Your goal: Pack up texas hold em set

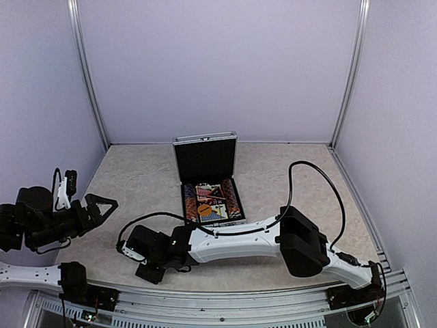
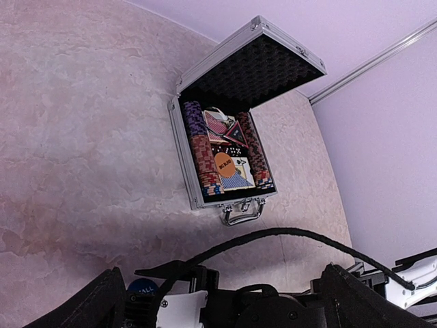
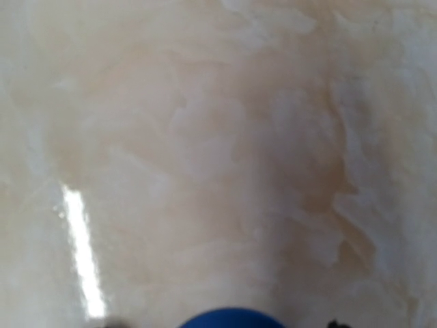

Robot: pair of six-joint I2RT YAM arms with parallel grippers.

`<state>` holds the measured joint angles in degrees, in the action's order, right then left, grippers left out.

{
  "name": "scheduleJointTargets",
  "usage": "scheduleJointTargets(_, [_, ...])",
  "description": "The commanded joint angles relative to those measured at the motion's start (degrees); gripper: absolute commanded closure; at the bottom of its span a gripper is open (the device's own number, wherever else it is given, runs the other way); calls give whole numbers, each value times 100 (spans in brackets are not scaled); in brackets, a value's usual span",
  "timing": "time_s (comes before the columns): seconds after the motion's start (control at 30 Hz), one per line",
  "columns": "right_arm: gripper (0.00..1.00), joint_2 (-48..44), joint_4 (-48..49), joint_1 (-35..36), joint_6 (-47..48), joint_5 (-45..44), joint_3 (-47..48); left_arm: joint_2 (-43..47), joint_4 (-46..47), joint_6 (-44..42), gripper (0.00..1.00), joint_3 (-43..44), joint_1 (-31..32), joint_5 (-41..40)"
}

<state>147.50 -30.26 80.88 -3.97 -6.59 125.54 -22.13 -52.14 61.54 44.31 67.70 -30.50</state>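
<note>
Right hand (image 1: 140, 262) is low over the counter (image 1: 136, 178) near its front edge, reaching across from the right. Its fingers are apart. One blue disc (image 2: 143, 288) lies flat on the counter just beside it and also shows at the bottom edge of the right wrist view. The white letters "ALL" can be read on the disc, and the rest of the word is hidden.

Farther back, mid-counter, one silver case (image 2: 179, 147) lies open. Its black foam-lined lid (image 2: 252, 68) stands up and its metal handle (image 2: 242, 212) faces the arms. Inside are two rows of striped chips (image 2: 201, 150), one along each side. Between the rows lie patterned cards (image 2: 218, 123), one back reddish and one bluish. One orange disc (image 2: 224, 165) sits on top of the cards, its writing too small to read.

Left hand (image 1: 102, 203) hangs above the counter's left side, well apart from the case, with its fingers (image 2: 95, 304) spread wide and holding nothing.
</note>
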Motion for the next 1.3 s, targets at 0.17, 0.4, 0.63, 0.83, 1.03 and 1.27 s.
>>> scheduleJointTargets(0.17, [33, -300, -589, 33, -155, -156, -667, 581, -10, -27, 1, 207, 13, -92])
scheduleJointTargets(0.4, [36, -146, -527, 30, -23, -85, -541, 505, 45, -72, 1, 208, 14, -99])
scheduleJointTargets(0.63, [36, -75, -366, 29, 21, 61, -508, 543, -15, -38, 1, 188, 9, -88])
scheduleJointTargets(0.83, [37, 62, -393, 25, 47, 149, -305, 602, -22, -10, 1, 139, 10, -70])
scheduleJointTargets(1.03, [37, 94, -375, 26, 37, 206, -310, 631, -25, -10, 1, 123, 9, -79])
scheduleJointTargets(1.27, [55, 100, -383, 23, 45, 243, -310, 665, -50, 6, 1, 100, 10, -87])
